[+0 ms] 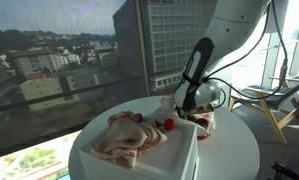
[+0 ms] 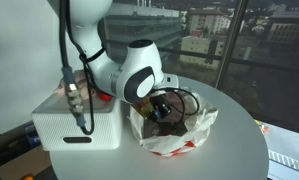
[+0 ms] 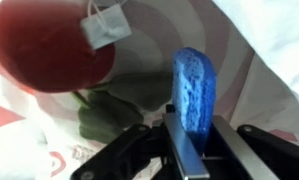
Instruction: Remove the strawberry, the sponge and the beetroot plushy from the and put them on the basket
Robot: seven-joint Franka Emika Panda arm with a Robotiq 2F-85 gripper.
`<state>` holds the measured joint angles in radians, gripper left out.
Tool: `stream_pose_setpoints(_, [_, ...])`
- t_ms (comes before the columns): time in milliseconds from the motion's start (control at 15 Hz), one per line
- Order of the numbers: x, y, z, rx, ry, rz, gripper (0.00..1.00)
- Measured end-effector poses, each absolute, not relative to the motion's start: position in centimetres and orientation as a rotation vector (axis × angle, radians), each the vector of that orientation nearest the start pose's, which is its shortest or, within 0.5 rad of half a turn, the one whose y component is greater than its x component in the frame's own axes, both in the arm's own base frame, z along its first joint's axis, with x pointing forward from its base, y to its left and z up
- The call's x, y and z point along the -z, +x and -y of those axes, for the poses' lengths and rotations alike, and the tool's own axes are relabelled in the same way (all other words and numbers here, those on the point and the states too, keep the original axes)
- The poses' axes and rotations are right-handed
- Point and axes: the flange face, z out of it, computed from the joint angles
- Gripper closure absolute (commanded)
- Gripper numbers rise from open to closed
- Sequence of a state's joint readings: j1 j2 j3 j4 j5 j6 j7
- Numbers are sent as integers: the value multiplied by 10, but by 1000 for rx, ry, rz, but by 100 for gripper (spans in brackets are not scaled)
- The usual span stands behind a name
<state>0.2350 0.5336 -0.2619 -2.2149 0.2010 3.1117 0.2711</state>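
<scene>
In the wrist view my gripper (image 3: 194,122) is shut on the blue sponge (image 3: 195,78), which stands upright between the two fingers. Beside it inside the wrinkly bag lies the dark red beetroot plushy (image 3: 49,45), with a white tag and green leaves. In both exterior views the gripper (image 1: 194,108) (image 2: 164,108) reaches down into the bag (image 1: 207,122) (image 2: 179,135). The white basket (image 1: 139,162) (image 2: 79,130) stands next to the bag. The small red strawberry (image 1: 170,125) rests on the basket's top near the bag.
A crumpled pink cloth (image 1: 124,135) covers much of the basket's top. Everything sits on a round white table (image 1: 234,150) (image 2: 229,140) by tall windows. A cable (image 2: 74,95) hangs over the basket. A wooden chair (image 1: 274,105) stands behind the table.
</scene>
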Motion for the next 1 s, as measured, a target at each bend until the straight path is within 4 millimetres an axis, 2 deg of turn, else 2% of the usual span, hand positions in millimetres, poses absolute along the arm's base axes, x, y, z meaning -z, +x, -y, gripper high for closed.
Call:
stream_pose_setpoints(267, [-226, 562, 24, 680, -3084, -647, 81])
stream_pose_setpoints(467, [-248, 555, 38, 641, -3177, -714, 82])
stream_pose_setpoints(667, [-259, 541, 54, 435, -3345, -800, 83])
stream_pose_setpoints(800, [-265, 530, 45, 248, -3421, -716, 81])
stream_pose_setpoints(1000, [-296, 519, 16, 199, -3429, -474, 81])
